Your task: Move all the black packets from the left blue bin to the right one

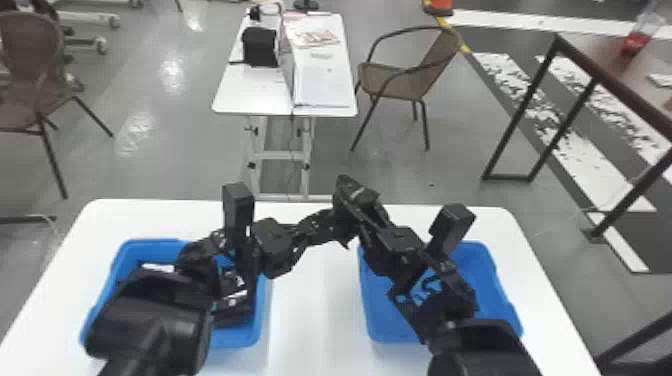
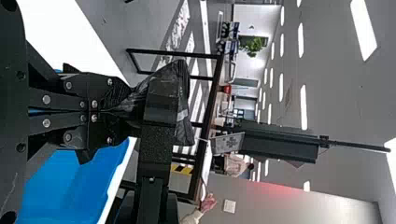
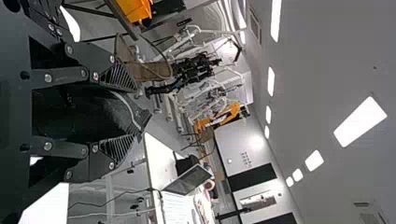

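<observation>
Over the white table between the bins, my left gripper (image 1: 325, 226) and right gripper (image 1: 357, 212) meet at a black packet (image 1: 356, 192). In the left wrist view my left gripper (image 2: 112, 112) is shut on one end of the crumpled packet (image 2: 184, 128), whose middle lies behind a dark part of the other gripper. The right wrist view has my right gripper (image 3: 134, 113) open, its fingers on either side of the packet (image 3: 88, 114). More black packets (image 1: 232, 316) lie in the left blue bin (image 1: 145, 245), partly hidden by the left arm.
The right blue bin (image 1: 482, 265) stands below the right arm, its inside partly covered by it. Both bins rest on the white table (image 1: 315, 320). Beyond are another white table (image 1: 250, 92) with a box, chairs and a dark-framed table.
</observation>
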{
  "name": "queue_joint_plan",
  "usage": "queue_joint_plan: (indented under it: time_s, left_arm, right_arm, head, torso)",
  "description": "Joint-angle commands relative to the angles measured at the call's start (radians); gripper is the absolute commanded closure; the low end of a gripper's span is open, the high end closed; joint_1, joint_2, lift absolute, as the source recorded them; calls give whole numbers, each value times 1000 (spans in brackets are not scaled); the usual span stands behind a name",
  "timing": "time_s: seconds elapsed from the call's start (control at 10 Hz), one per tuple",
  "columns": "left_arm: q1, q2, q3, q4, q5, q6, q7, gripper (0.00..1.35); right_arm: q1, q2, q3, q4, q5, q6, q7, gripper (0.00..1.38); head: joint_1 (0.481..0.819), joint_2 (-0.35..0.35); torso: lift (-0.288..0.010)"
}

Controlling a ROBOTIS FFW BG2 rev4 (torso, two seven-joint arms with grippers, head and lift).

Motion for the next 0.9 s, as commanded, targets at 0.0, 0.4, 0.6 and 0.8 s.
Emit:
queue_joint_plan:
  time_s: [0.0, 0.4, 0.6, 0.8]
  left_arm:
    - [2, -1, 4, 1, 3, -3, 2, 1199]
    - [36, -15, 54, -2, 18, 28, 29, 202]
    - [88, -12, 133, -47, 13, 31, 32, 128]
    - [183, -12, 222, -167, 15, 61, 89, -2]
  right_arm:
    - [6, 9, 0, 20, -30, -31, 1, 1277]
    - [13, 10, -15, 57, -91, -60, -2, 1277]
    - [11, 10, -92, 109, -81, -62, -2, 1277]
    - [6, 1, -193, 227, -91, -62, -2, 1271]
  head:
    - [695, -125]
    - [695, -119]
    - [695, -121]
    - [695, -132]
  torso:
    - [0]
    - [0]
    - [0]
    - [0]
